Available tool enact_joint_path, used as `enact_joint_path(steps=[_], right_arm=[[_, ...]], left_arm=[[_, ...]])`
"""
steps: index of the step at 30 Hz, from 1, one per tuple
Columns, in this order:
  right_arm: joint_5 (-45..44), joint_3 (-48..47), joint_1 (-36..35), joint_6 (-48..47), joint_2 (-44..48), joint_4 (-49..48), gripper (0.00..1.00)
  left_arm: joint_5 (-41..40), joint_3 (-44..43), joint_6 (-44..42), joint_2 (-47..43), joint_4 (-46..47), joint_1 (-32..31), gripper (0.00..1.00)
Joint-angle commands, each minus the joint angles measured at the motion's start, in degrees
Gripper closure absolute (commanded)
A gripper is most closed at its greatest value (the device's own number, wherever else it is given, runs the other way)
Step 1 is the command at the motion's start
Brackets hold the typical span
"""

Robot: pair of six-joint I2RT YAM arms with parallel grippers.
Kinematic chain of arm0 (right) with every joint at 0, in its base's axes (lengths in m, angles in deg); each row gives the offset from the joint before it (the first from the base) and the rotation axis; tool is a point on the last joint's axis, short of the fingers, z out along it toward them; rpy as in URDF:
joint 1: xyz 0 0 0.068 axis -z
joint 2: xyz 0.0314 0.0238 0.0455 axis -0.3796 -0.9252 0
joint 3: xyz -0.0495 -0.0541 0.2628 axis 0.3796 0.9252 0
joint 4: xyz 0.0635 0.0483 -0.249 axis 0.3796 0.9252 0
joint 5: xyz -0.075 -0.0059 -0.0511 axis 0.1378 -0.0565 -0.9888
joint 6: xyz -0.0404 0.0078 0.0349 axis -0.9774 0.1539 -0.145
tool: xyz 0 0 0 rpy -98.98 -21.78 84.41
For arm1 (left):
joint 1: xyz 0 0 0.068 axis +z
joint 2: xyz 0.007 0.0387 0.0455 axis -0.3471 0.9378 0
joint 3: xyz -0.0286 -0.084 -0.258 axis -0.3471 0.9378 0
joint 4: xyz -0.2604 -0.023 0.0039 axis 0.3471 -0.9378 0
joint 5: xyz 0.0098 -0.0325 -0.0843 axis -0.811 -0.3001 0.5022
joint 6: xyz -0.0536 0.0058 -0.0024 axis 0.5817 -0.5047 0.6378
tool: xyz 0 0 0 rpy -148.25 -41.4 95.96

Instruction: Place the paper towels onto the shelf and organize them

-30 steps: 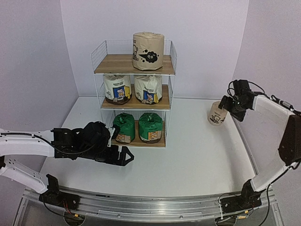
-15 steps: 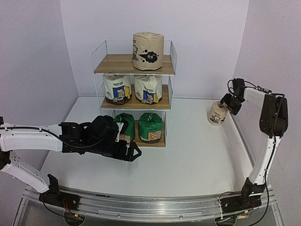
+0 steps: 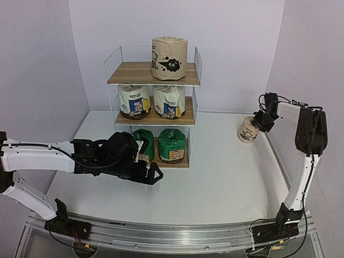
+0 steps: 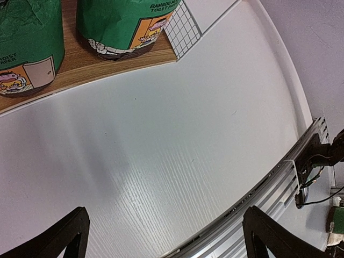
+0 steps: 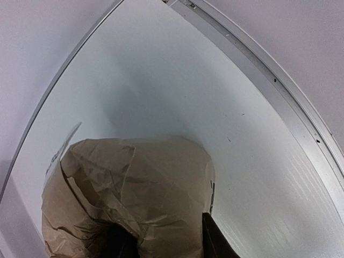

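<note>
The shelf (image 3: 129,73) holds a tan paper towel roll (image 3: 169,57) on top, two white rolls (image 3: 134,101) (image 3: 170,101) in the middle and two green rolls (image 3: 172,145) (image 3: 144,143) at the bottom. A second tan roll (image 3: 248,130) stands tilted at the table's right edge. My right gripper (image 3: 259,121) pinches its crumpled top; in the right wrist view the gripper (image 5: 161,242) has the roll (image 5: 140,183) between its fingers. My left gripper (image 3: 156,173) hovers open and holds nothing in front of the bottom tier. In the left wrist view, that gripper (image 4: 169,236) is over bare table near the green rolls (image 4: 123,24) (image 4: 29,43).
The right wall stands close behind the tan roll. A metal rail (image 3: 172,239) runs along the near table edge. The top tier has free room left of its roll. White mesh (image 4: 183,27) closes the shelf's side.
My right gripper has closed from wide open onto the top of the tan roll. My left arm has slid right along the front of the shelf.
</note>
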Motion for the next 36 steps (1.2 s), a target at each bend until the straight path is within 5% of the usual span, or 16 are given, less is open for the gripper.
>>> enact_joint_path(steps=[1, 10, 15, 20, 28, 36], right_arm=[[0.92, 2.29, 0.23, -0.58, 6.58, 0.96, 0.72], [11.58, 18.51, -2.82, 1.95, 25.15, 4.10, 0.76], [2.88, 27.41, -19.17, 1.76, 37.45, 14.10, 0.74], [-0.98, 36.87, -36.15, 11.42, 45.98, 17.44, 0.74], [-13.40, 35.18, -60.29, 28.06, 39.26, 18.62, 0.73], [-22.59, 27.76, -67.35, 43.33, 26.68, 13.32, 0.49]], left_arm=[[0.04, -2.53, 0.25, 0.50, 0.53, 0.35, 0.00], [0.40, -0.75, 1.49, -0.69, 2.99, 0.45, 0.00], [1.16, 0.55, 1.87, -1.51, 4.18, 0.62, 0.00], [1.33, 2.86, 2.71, -3.13, 5.27, 0.71, 0.00], [0.82, 5.74, 6.11, -4.80, 6.49, 0.71, 0.00], [-0.24, 9.32, 13.24, -5.29, 8.26, 0.72, 0.00]])
